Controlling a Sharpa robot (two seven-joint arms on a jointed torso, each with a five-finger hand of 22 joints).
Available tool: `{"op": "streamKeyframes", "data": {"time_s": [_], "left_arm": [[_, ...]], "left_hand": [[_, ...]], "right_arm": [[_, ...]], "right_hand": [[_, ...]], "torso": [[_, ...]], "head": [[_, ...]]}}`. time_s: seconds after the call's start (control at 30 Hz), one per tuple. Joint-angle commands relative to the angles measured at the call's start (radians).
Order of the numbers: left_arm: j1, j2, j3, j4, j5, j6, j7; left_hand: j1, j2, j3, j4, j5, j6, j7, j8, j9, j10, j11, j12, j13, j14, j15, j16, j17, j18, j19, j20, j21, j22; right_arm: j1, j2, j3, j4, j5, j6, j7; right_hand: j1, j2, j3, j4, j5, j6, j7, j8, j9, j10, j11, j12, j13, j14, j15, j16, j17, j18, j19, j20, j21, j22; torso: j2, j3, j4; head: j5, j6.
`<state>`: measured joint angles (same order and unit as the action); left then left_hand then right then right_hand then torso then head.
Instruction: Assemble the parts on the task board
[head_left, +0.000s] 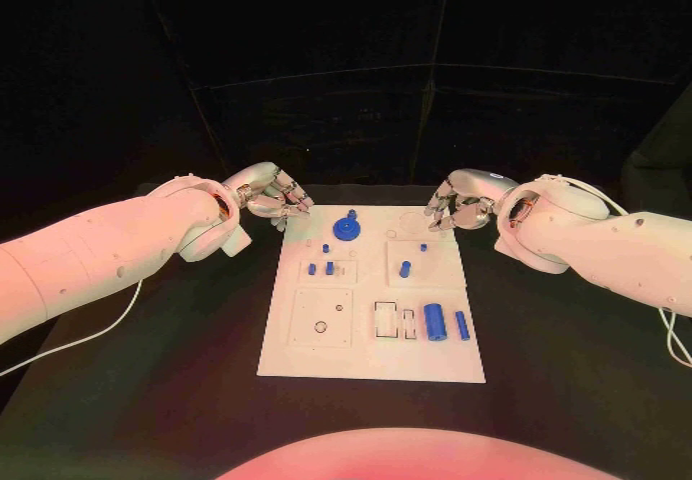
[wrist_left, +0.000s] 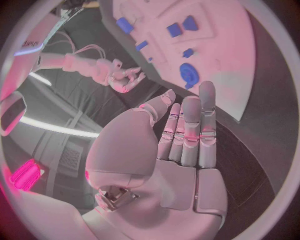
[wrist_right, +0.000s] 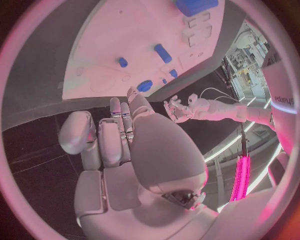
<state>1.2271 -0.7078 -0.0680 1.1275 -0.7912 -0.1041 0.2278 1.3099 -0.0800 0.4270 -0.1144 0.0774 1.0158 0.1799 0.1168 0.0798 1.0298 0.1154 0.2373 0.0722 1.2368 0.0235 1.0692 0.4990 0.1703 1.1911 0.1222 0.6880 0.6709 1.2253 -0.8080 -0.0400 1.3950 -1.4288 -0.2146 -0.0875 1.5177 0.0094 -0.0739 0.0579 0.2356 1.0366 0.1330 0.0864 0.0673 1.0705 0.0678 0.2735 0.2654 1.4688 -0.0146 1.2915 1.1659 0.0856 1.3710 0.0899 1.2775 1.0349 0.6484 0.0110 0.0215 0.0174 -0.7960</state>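
**Operator:** Two hands, both empty, is what I get from the head view. My left hand (head_left: 271, 196) hangs just off the far-left corner of the task board (head_left: 372, 355), my right hand (head_left: 464, 203) just off the far-right corner. Fingers on both are loosely curled, apart, and touching nothing.

**Observer:** And the parts?

**Operator:** All on the board. A round blue knob (head_left: 346, 226) stands at the far end, a small peg (head_left: 405, 268) right of centre, and a larger blue cylinder (head_left: 434, 322) lies with a slimmer pin (head_left: 462, 324) at the near right, beside open slots.

**Observer:** Left wrist view?

**Operator:** My left hand (wrist_left: 181, 145) is part closed, fingers loosely curled and close together, nothing in the palm. The knob (wrist_left: 189, 73) sits beyond the fingertips on the board (wrist_left: 250, 60).

**Observer:** Right wrist?

**Operator:** Much alike: my right hand (wrist_right: 134, 150) holds nothing, fingers loosely curled side by side, the board (wrist_right: 100, 60) lies past them, with the small peg nearest its tips.

**Observer:** How will those pieces handle?

**Operator:** I'd judge them light, rigid plastic, smooth, so likely slippery and prone to rolling. I'd pinch the cylinder across its middle, thumb against a finger, and take the knob by its rim. Nothing looks fragile, but a small peg could easily flick away.
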Motion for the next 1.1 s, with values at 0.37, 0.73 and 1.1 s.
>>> {"op": "streamKeyframes", "data": {"time_s": [0.37, 0.73, 1.1], "left_arm": [[-0.001, -0.082, -0.002, 0.129, 0.707, -0.005, 0.224], [-0.003, -0.102, -0.003, 0.167, 0.742, -0.006, 0.228], [-0.003, -0.109, -0.004, 0.175, 0.745, -0.009, 0.219]], "left_hand": [[-0.001, 0.015, 0.010, 0.001, 0.007, 0.024, -0.006, 0.022, 0.002, 0.026, -0.010, 0.028, -0.001, -0.040, -0.005, -0.037, -0.043, 0.013, -0.027, -0.005, -0.031, -0.016], [0.000, 0.015, 0.013, -0.001, 0.012, 0.022, -0.003, 0.024, 0.001, 0.025, -0.008, 0.032, -0.003, -0.047, -0.005, -0.043, -0.050, 0.013, -0.032, -0.006, -0.038, -0.020], [0.000, 0.013, 0.012, -0.002, 0.013, 0.019, 0.000, 0.025, 0.000, 0.022, -0.006, 0.033, -0.004, -0.049, -0.004, -0.045, -0.053, 0.013, -0.034, -0.005, -0.040, -0.022]], "right_arm": [[-0.056, 0.007, 0.000, 0.017, -0.324, 0.027, -0.042], [-0.073, 0.043, 0.000, -0.009, -0.323, 0.036, -0.035], [-0.081, 0.058, 0.000, -0.021, -0.307, 0.078, -0.032]], "right_hand": [[0.005, -0.027, 0.039, 0.003, -0.021, 0.009, 0.016, -0.017, -0.002, 0.002, 0.017, -0.052, -0.090, 0.022, 0.017, -0.019, -0.014, 0.017, -0.002, 0.015, -0.018, -0.019], [0.015, -0.037, 0.134, -0.009, -0.071, -0.001, 0.023, -0.022, -0.002, 0.006, 0.026, -0.078, -0.168, 0.022, 0.023, -0.025, -0.017, 0.018, -0.002, 0.022, -0.025, -0.027], [0.011, -0.053, 0.274, -0.027, -0.090, 0.006, 0.023, -0.019, -0.001, 0.035, 0.023, -0.085, -0.203, 0.024, 0.021, -0.021, -0.010, 0.017, 0.003, 0.021, -0.019, -0.018]], "torso": [[0.000, -0.0009, 0.0021], [0.000, 0.0002, 0.0029], [0.003, 0.0004, 0.0023]], "head": [[-0.031, 0.011], [-0.033, 0.013], [-0.032, 0.010]]}}
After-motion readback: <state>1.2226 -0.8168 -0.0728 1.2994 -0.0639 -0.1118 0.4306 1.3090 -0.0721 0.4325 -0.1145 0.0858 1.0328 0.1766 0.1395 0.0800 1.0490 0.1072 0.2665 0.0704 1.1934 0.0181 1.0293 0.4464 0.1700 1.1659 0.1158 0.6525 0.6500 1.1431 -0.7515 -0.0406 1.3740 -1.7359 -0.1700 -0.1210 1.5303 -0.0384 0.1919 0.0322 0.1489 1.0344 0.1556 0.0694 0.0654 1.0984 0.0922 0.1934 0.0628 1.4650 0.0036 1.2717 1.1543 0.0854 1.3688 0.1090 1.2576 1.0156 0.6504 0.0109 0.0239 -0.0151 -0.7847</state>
